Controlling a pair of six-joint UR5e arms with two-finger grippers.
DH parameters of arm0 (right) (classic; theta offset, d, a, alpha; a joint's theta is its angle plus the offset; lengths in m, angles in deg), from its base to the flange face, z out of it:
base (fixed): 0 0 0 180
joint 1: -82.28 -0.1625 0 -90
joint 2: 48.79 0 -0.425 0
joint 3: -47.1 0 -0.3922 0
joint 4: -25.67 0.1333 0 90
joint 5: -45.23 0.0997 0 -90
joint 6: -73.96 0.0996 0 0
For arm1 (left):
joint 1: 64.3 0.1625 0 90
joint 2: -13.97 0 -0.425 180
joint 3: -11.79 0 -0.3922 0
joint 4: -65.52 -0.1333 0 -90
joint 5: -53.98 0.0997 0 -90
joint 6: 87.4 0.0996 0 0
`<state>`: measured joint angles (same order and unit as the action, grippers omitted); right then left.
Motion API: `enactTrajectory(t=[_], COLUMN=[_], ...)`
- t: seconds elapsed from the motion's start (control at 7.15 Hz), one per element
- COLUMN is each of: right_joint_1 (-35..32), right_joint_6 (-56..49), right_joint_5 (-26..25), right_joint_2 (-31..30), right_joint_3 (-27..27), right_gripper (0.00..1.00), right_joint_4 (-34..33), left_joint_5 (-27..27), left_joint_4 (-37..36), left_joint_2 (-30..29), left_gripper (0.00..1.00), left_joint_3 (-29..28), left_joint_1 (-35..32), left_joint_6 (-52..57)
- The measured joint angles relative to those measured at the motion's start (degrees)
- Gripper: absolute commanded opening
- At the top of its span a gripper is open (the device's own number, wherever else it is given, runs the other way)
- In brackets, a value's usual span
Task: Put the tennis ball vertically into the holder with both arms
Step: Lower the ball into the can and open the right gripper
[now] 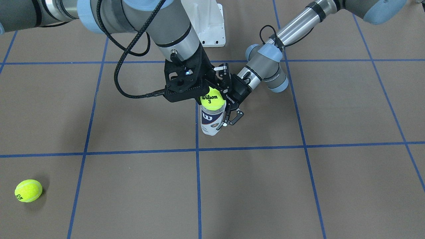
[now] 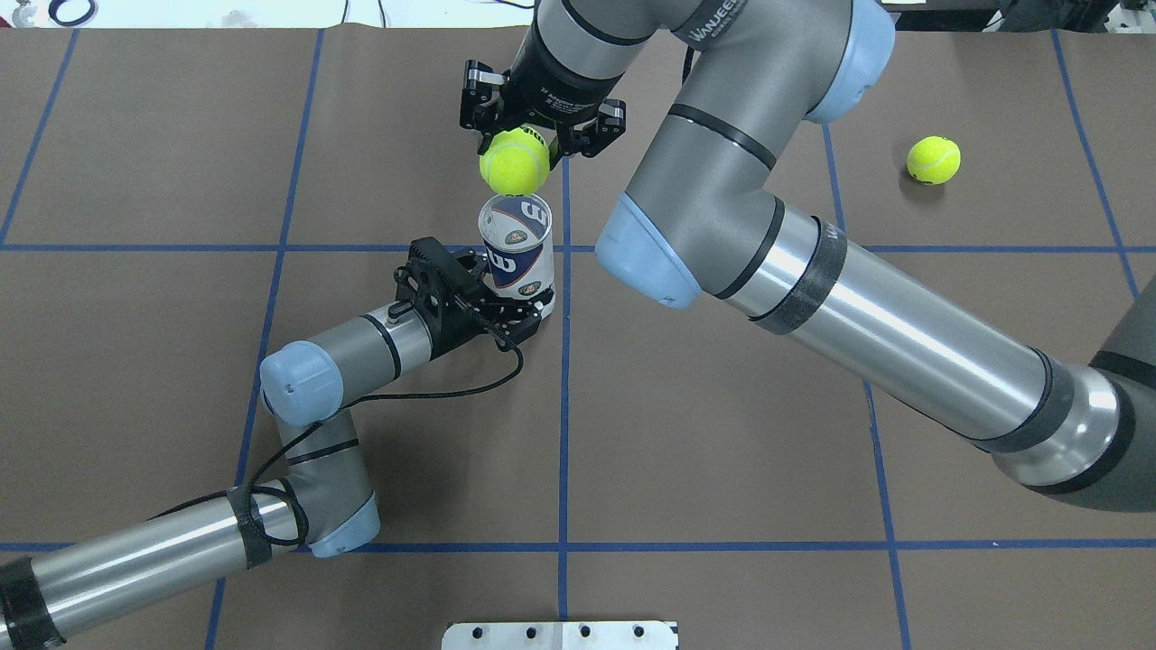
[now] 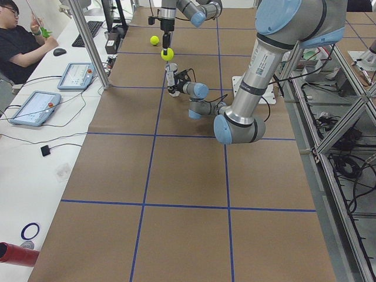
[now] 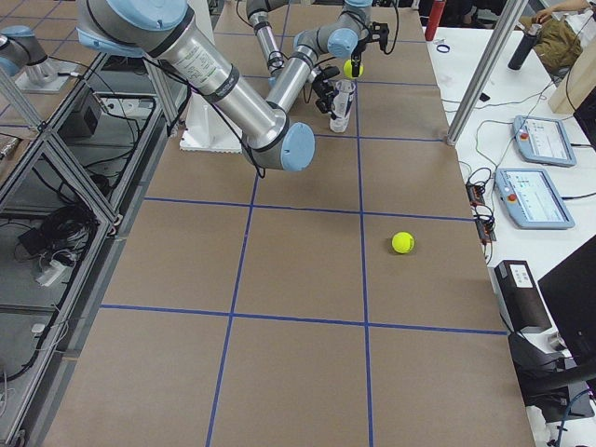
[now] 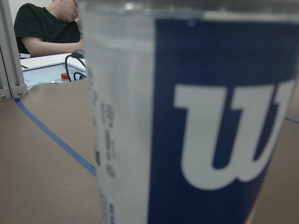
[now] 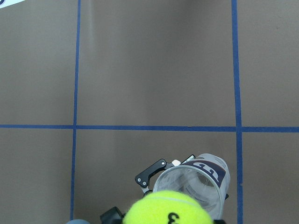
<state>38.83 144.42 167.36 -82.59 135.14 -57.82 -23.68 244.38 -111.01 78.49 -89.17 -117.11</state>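
Overhead exterior view: a clear plastic cylindrical can (image 2: 515,248), labelled in white and navy with a white "W", stands upright on the brown table surface (image 2: 135,406), just beside a crossing of blue tape lines (image 2: 564,433). The left gripper (image 2: 508,293) reaches in low from the side. Its black fingers are closed around the can's lower part, one on each side.

The right gripper (image 2: 526,144) points down over the can and pinches a yellow-green felt tennis ball (image 2: 514,162) between its fingers. The front-facing view shows "Wilson 3" printed on this ball. The ball hangs directly over the can's open mouth. In the exterior left view a slight gap seems to separate ball and rim, but at that size contact cannot be ruled out.

Right wrist view: the held ball sits at the bottom edge of the frame, with the can's open rim just beyond it. Left wrist view: the navy label and "W" fill the frame at close range.

A second yellow-green tennis ball (image 2: 934,160) lies on the table, well apart from the can on the right arm's side. A white metal plate (image 2: 560,635) shows at the near edge.
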Motion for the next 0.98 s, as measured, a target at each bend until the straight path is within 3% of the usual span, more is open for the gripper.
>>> enactTrajectory(t=[0.56,0.7,0.84,0.98], right_joint_1=[1.53,1.57,1.60,1.61], right_joint_6=[1.53,1.39,1.13,1.06], right_joint_5=[-0.31,-0.32,-0.32,-0.32], right_joint_2=[0.11,0.08,0.05,0.02], right_joint_3=[-0.65,-0.66,-0.67,-0.67], right_gripper=[0.00,0.64,0.95,0.96], right_joint_4=[0.61,0.71,0.91,1.00], left_joint_5=[0.00,-0.02,-0.03,-0.03], left_joint_4=[0.00,0.00,0.00,0.00], left_joint_2=[-0.03,-0.01,-0.01,-0.02], left_gripper=[0.79,0.79,0.79,0.79], left_joint_3=[0.09,0.09,0.09,0.09], left_joint_1=[-0.07,-0.11,-0.15,-0.15], left_joint_6=[0.06,0.08,0.08,0.09])
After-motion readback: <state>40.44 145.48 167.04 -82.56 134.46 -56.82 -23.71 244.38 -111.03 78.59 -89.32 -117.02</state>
